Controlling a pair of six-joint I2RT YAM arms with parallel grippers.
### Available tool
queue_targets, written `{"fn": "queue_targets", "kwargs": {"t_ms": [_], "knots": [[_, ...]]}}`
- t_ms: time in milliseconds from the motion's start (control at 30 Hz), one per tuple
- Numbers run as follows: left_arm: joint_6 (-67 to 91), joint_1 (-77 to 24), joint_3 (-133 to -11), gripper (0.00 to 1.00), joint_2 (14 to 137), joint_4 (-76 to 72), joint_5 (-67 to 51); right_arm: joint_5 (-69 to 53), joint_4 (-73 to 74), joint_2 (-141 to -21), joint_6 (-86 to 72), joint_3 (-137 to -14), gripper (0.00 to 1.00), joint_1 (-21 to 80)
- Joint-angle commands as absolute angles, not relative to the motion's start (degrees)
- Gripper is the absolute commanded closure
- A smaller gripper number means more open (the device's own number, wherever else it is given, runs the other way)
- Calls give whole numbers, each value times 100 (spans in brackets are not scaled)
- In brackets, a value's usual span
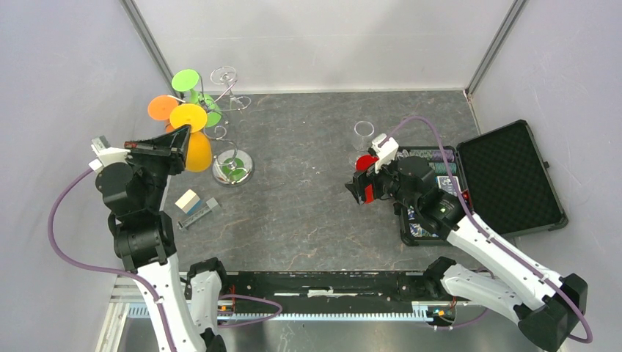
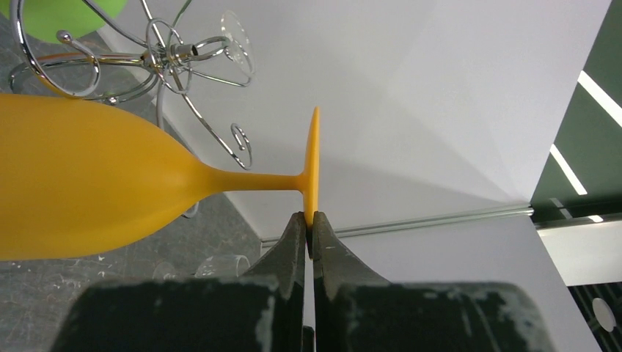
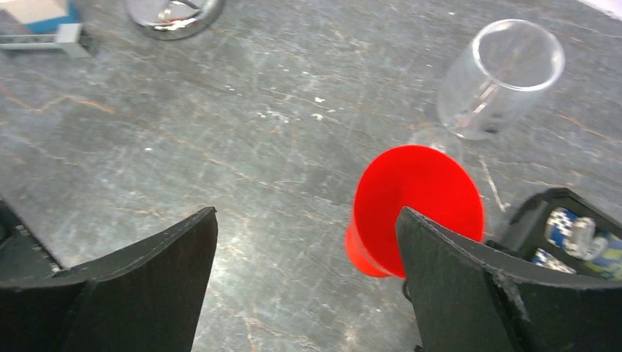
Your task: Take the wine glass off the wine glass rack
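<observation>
Slippage looks the main hazard. The left fingers (image 2: 292, 246) are clamped only on the thin rim of the foot (image 2: 313, 161) of the orange wine glass (image 2: 103, 183). The whole bowl hangs upside down below that pinch, so its weight could twist the disc out of the grip or set the glass swinging.

The glass is at the far left of the table (image 3: 220, 147), close beside the wine glass rack (image 2: 170, 53). Its stem passes just in front of one curled hook (image 2: 240, 141), and I cannot tell whether it is clear of the wire. If it is not, a pull in the wrong direction could snag the stem, tip the rack on its round base (image 1: 233, 169) and shake the other coloured glasses (image 1: 185, 79) hanging there.

The right fingers (image 3: 139, 279) stand wide apart, holding nothing, above the table on the right. They are close to a red cup (image 3: 414, 209) and a clear tumbler (image 3: 502, 73), and a careless sweep could knock either over.

No brand or writing can be read. The small cream-and-blue box (image 1: 188, 199) and the packs in the open black case (image 1: 506, 176) are too small to make out.
</observation>
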State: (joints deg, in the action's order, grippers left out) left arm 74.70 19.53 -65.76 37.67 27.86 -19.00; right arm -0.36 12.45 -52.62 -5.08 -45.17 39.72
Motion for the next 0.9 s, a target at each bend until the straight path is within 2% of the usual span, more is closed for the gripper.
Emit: {"fn": "queue_targets", "kwargs": {"t_ms": [0, 200, 400, 633, 767, 867], "knots": [[7761, 1973, -7110, 98, 3690, 2647, -1880, -819, 590, -4987, -853, -4409, 3, 3964], [7682, 1976, -7810, 98, 3928, 2354, -2455, -1388, 204, -4888, -1155, -4408, 2, 3964], [7736, 1971, -8427, 98, 4496, 1678, -3736, -1722, -430, -4905, -1651, -4253, 3, 3964], [9356, 1958, -7550, 98, 4619, -618, -4519, -1654, -1470, -4866, -2448, -3929, 3, 3961], [10211, 1850, -6951, 98, 4653, -1743, -4627, -1720, -2682, -4846, -3266, -3624, 3, 3964], [10406, 1586, -6673, 98, 4722, -2046, -4609, -1799, -3619, -4981, -3940, -3428, 3, 3962]]}}
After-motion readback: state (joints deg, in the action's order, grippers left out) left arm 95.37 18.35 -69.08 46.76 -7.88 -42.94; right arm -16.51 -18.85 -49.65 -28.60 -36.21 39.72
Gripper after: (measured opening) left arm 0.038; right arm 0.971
